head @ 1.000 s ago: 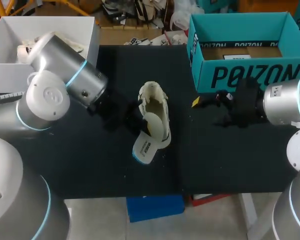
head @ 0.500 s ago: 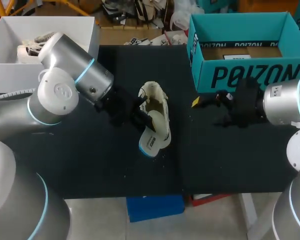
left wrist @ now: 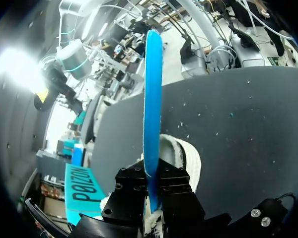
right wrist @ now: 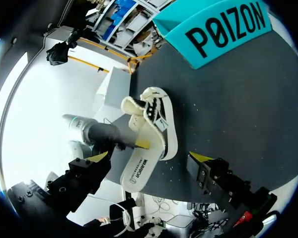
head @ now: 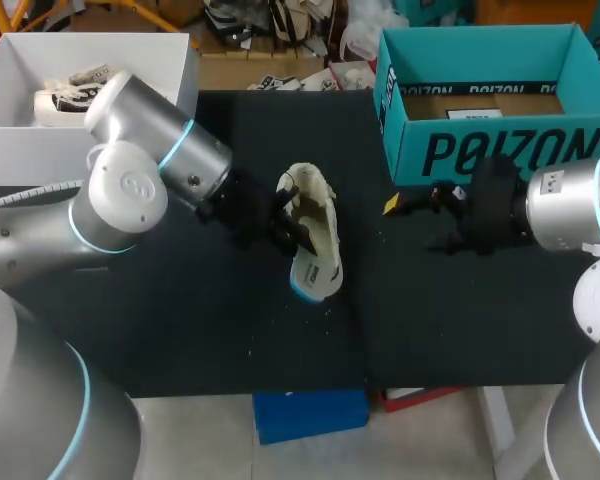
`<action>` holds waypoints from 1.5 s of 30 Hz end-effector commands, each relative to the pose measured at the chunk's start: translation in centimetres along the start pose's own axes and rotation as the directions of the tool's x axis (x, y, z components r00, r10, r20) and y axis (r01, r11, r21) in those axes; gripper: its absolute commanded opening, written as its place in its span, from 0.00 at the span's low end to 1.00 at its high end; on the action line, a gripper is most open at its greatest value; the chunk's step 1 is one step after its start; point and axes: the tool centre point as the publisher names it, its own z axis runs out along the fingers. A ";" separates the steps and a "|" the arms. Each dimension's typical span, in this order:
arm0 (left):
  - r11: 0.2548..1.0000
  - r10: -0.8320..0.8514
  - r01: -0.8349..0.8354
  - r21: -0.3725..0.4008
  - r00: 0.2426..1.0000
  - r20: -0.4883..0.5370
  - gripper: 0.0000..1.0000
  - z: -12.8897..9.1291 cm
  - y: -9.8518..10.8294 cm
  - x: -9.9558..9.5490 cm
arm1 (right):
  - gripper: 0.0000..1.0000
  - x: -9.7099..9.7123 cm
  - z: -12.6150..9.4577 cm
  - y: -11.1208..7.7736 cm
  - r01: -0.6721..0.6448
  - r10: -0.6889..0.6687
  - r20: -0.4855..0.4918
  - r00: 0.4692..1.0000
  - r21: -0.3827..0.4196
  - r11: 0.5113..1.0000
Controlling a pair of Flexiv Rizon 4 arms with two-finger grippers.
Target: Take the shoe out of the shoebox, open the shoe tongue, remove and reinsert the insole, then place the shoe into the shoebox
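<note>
The left hand is clamped on the insole jutting from the shoe ahead of it; the right hand, spread apart, hangs beside the box.

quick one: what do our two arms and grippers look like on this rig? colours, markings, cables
The left arm and right arm are silver-grey cylinders with white round joint caps and thin light-blue rings. A grey ribbed cable runs beside the left arm. The left gripper and right gripper are black and blocky, with visible screws; the right's fingertips are yellow.
</note>
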 end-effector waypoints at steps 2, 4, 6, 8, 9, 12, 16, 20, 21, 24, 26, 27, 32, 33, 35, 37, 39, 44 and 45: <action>0.999 -0.020 0.020 -0.032 1.000 0.009 0.00 0.2 0.6 0.3 | 1.00 0.0 0.0 0.0 -0.001 0.001 0.001 1.000 0.001 1.000; 0.998 -0.029 0.030 -0.049 0.999 0.011 0.00 0.0 1.0 0.3 | 1.00 0.0 0.0 0.0 -0.001 0.001 0.001 1.000 0.001 1.000; 0.997 -0.046 0.047 -0.065 0.999 0.022 0.00 -0.2 1.4 0.3 | 1.00 0.0 0.0 0.0 -0.001 0.001 0.001 1.000 0.001 1.000; 0.994 -0.067 0.069 -0.083 0.997 0.030 0.00 -0.4 1.7 0.3 | 1.00 0.0 0.0 0.0 -0.001 0.001 0.001 1.000 0.001 1.000; 0.993 -0.076 0.079 -0.090 0.996 0.036 0.00 -0.5 1.9 0.3 | 1.00 0.0 0.0 0.0 -0.001 0.001 0.001 1.000 0.001 1.000; 0.991 -0.085 0.088 -0.099 0.996 0.033 0.00 -0.5 2.1 0.3 | 1.00 0.0 0.0 0.0 -0.001 0.001 0.001 1.000 0.001 1.000; 0.991 -0.084 0.087 -0.098 0.996 0.031 0.28 -0.8 1.6 -0.1 | 1.00 0.0 0.0 0.0 -0.001 0.001 0.001 1.000 0.001 1.000; 0.994 -0.058 0.061 -0.089 0.998 0.035 0.47 -1.5 0.4 -0.7 | 1.00 0.0 0.0 0.0 -0.001 0.001 0.001 1.000 0.001 1.000; 0.994 -0.053 0.056 -0.088 0.998 0.036 0.47 -1.7 0.0 -0.8 | 1.00 0.0 0.0 0.0 -0.001 0.001 0.001 1.000 0.001 1.000; 0.997 -0.037 0.040 -0.072 0.998 0.048 0.46 -2.1 -1.0 -1.0 | 1.00 0.0 0.0 0.0 -0.001 0.001 0.001 1.000 0.001 1.000; 0.997 -0.031 0.034 -0.072 0.998 0.047 0.44 -2.4 -1.6 -1.0 | 1.00 0.0 0.0 0.0 -0.001 0.001 0.001 1.000 0.001 1.000; 0.997 -0.027 0.030 -0.067 0.999 0.043 0.44 -2.4 -1.8 -1.0 | 1.00 0.0 0.0 0.0 -0.001 0.001 0.001 1.000 0.001 1.000; 0.999 -0.014 0.015 -0.038 1.000 0.012 0.42 -2.0 -2.8 -0.7 | 1.00 0.0 0.0 0.0 -0.001 0.001 0.001 1.000 0.001 1.000; 0.999 -0.014 0.014 -0.034 1.000 0.009 0.42 -1.9 -3.0 -0.6 | 1.00 0.0 0.0 0.0 -0.001 0.001 0.001 1.000 0.001 1.000; 1.000 -0.013 0.013 -0.025 1.000 0.007 0.41 -1.8 -3.2 -0.5 | 1.00 0.0 0.0 0.0 -0.001 0.001 0.001 1.000 0.001 1.000; 1.000 -0.004 0.004 -0.010 1.000 0.004 0.40 -1.6 -3.5 -0.6 | 1.00 0.0 0.0 0.0 -0.001 0.001 0.001 1.000 0.001 1.000; 1.000 0.006 -0.006 0.002 1.000 0.009 0.32 -1.5 -3.7 -0.8 | 1.00 0.0 0.0 0.0 -0.001 0.001 0.001 1.000 0.001 1.000; 0.999 0.025 -0.025 0.025 1.000 0.002 0.00 -1.2 -4.0 -0.9 | 1.00 0.0 0.0 0.0 -0.001 0.001 0.001 1.000 0.001 1.000; 0.999 0.025 -0.025 0.024 1.000 0.002 0.00 -1.3 -3.8 -0.8 | 1.00 0.0 0.0 0.0 -0.001 0.001 0.001 1.000 0.001 1.000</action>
